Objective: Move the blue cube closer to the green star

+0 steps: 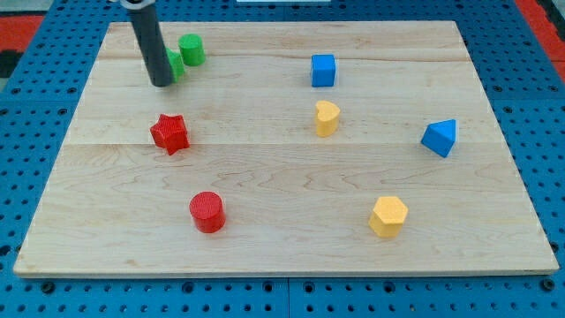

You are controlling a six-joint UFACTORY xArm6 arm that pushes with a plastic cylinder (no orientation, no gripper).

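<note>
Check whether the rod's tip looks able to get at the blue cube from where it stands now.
Probably yes. My tip sits at the view's top left, against a partly hidden green block, with the green cylinder just beyond. The board between it and the blue cube holds no block.

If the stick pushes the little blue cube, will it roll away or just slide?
The small blue cube sits on a flat face, so it will probably slide rather than roll. The pale wooden board looks smooth, so it should glide easily. An off-centre push might spin it. My tip is far off, by the partly hidden green block.
</note>
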